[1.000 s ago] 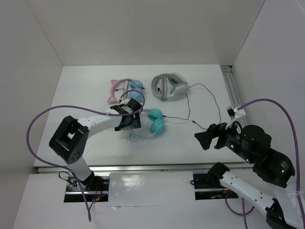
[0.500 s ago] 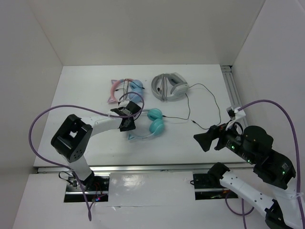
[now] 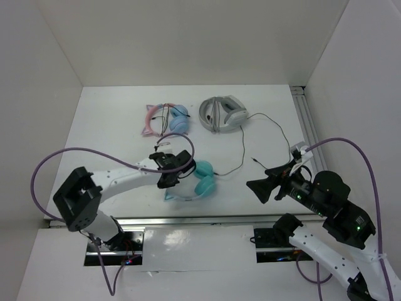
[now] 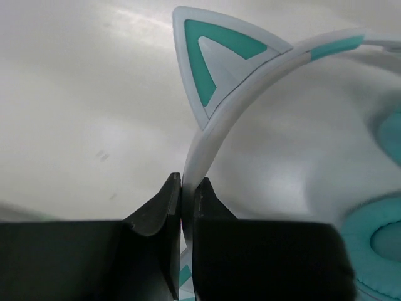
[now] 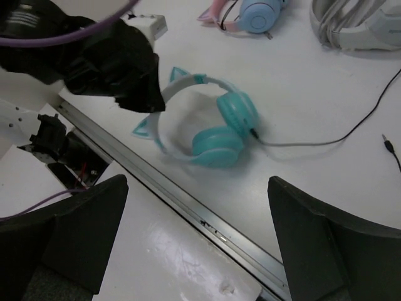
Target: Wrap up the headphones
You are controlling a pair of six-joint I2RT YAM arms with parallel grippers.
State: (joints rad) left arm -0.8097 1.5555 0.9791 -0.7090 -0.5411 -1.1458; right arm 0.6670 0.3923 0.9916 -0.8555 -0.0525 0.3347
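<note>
Headphones point(image 3: 199, 179): teal pair with a pale cat-ear band, lying toward the near edge of the table point(image 3: 113, 125), a little left of centre; the two cups sit side by side on the surface; the band arches off to the left
Left gripper point(image 3: 170, 180): clamped shut on the headband point(image 4: 216, 128); the two black fingers point(image 4: 164, 207) pinch the thin band from either side, with no gap showing
Cat ear point(image 4: 216, 56): white with a teal inset; it stands on the band just past the pinch point
Ear cup point(image 4: 376, 244): teal cushion at the right edge of the left wrist view, near the fingers but apart from them
Cable point(image 3: 241, 147): thin and black; it leaves the far cup, then bends toward the far side of the table
Right gripper point(image 3: 259, 189): jaws spread wide, holding nothing; it hangs to the right of the headphones, well apart from them
Pink-and-blue headphones point(image 3: 164, 118): far side, left of centre
Grey-and-white headphones point(image 3: 222, 113): far side, just right of the pink-and-blue pair
</note>
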